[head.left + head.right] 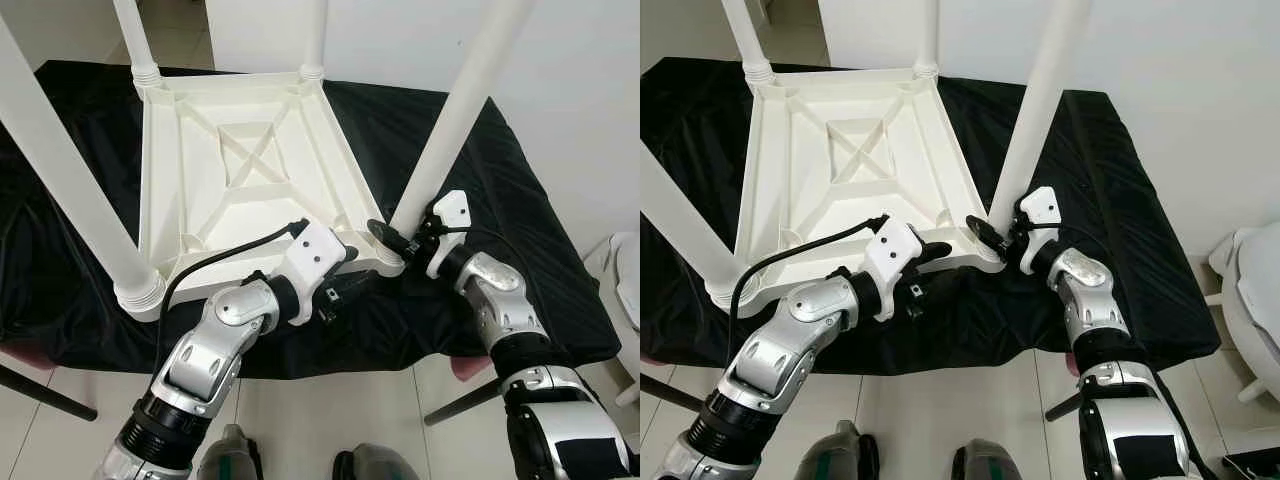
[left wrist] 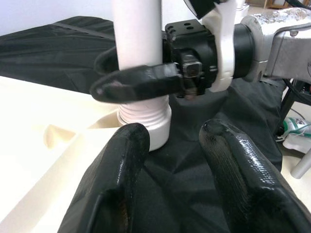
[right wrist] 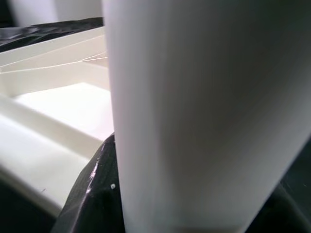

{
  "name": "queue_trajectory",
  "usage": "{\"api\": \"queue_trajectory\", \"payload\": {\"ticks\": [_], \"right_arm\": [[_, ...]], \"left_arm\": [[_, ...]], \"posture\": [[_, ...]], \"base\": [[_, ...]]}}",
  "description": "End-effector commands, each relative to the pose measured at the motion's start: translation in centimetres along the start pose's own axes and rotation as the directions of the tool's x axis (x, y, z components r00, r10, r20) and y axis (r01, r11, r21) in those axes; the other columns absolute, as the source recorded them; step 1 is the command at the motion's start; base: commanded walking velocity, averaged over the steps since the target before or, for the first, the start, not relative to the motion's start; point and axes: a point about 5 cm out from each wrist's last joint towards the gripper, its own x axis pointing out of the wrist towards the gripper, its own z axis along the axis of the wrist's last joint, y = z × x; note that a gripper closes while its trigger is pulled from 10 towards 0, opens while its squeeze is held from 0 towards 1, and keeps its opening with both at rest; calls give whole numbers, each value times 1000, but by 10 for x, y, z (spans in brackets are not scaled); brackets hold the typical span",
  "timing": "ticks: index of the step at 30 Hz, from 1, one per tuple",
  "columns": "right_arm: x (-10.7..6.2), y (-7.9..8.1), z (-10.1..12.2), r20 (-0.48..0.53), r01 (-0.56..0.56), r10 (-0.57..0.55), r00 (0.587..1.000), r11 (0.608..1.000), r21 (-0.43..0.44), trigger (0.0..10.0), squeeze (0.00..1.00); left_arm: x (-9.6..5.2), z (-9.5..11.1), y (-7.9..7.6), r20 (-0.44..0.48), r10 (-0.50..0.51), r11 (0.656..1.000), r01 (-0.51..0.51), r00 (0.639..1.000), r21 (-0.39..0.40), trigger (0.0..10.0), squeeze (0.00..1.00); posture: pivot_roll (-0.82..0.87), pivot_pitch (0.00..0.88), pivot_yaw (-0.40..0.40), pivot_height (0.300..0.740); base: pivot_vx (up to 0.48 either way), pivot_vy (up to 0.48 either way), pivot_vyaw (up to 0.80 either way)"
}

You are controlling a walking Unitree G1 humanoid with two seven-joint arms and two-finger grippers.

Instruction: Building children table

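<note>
- On counter [image 1: 560, 290], on black cloth: tabletop [image 1: 240, 170] lying upside down, ribbed underside up, four white legs standing in the corner sockets.
- Step in hand, by judgement: seating or tightening the last leg [image 1: 455, 120], at the near right corner.
- Threaded collar [image 2: 146, 119] at that leg's base sits above the socket with threads showing, so probably not fully home yet.
- Right gripper [image 2: 138, 80] clamped on the leg just above the collar; one black finger [image 2: 131, 83] across the front of the leg, the other behind it.
- Right wrist view: leg [image 3: 204, 116] pressed close against the black fingers, tabletop rim behind; consistent with a firm grasp.
- Left gripper [image 2: 172, 170] low at the near edge of the tabletop, just beside the same corner, aimed at the leg base.
- Left fingers [image 2: 119, 165] apart, holding nothing; cloth visible through the gap. Contact with the tabletop edge: cannot tell.
- Next move, by judgement: twist or press the leg down until the collar closes on the socket, keeping the leg in line with the socket axis.
- Left gripper best used to brace the tabletop edge against turning or sliding on the cloth.
- Risks: cross-threading if the leg tilts; tabletop skating on the loose cloth; right gripper slipping on smooth plastic.
- After seating: release, check all four legs, then flip upright.
</note>
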Motion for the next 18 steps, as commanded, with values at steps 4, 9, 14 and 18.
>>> {"api": "queue_trajectory", "payload": {"ticks": [4, 9, 14, 18], "right_arm": [[-5, 2, -13, -64, 145, -142, 988, 989, 33, 10000, 0], [-1, 19, -10, -40, 272, -270, 962, 959, 76, 10000, 0], [3, 38, -4, -42, 431, -430, 902, 890, 148, 10000, 0], [7, 56, -1, -101, 558, -549, 830, 815, 152, 10000, 0]], "left_arm": [[2, 0, -4, -4, 11, 1000, -11, 1000, 9, 10000, 0], [1, -1, -5, -6, 8, 1000, -8, 1000, 3, 10000, 0], [1, -3, -2, -14, 21, 1000, -21, 1000, 0, 10000, 0], [1, -3, 3, -10, 45, 999, -45, 999, 4, 10000, 0]], "posture": [[-125, 24, -29, 740], [-131, 36, -29, 740], [-137, 36, -34, 740], [-133, 35, -44, 740]], "base": [[0, 0, 0], [0, 0, 0], [0, 0, 0], [0, 0, 0]]}}
